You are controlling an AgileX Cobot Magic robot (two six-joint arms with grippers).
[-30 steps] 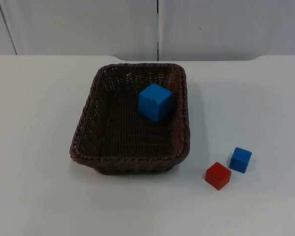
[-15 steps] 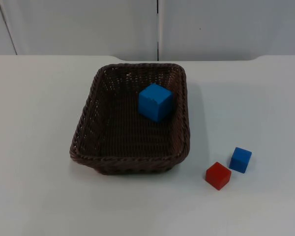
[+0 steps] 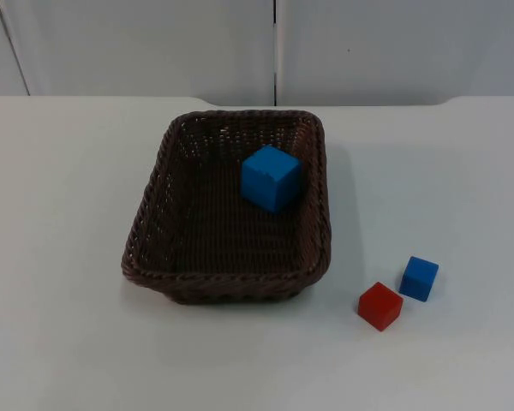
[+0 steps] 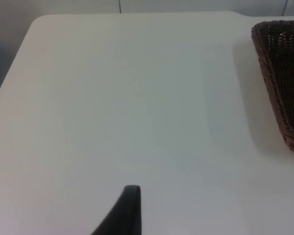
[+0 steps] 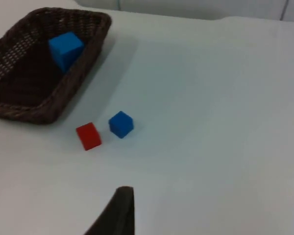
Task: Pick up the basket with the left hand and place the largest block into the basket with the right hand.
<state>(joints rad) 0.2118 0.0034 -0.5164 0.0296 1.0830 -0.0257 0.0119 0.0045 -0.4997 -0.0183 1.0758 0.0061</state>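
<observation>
A dark brown woven basket (image 3: 146, 224) rests on the white table near the middle. The largest block, a big blue cube (image 3: 271, 177), lies inside it against the far right wall and appears as the blue cube (image 5: 65, 49) in the right wrist view. My left gripper (image 4: 126, 213) hangs over bare table well to the left of the basket's side wall (image 4: 283, 83), holding nothing I can see. My right gripper (image 5: 118, 210) hovers to the right of the basket (image 5: 19, 105), apart from every block.
A small blue cube (image 3: 420, 278) and a small red cube (image 3: 379, 306) sit side by side on the table right of the basket's near corner, also seen as the small blue cube (image 5: 120, 124) and red cube (image 5: 88, 135). The grey partition wall (image 3: 274, 47) closes the table's far edge.
</observation>
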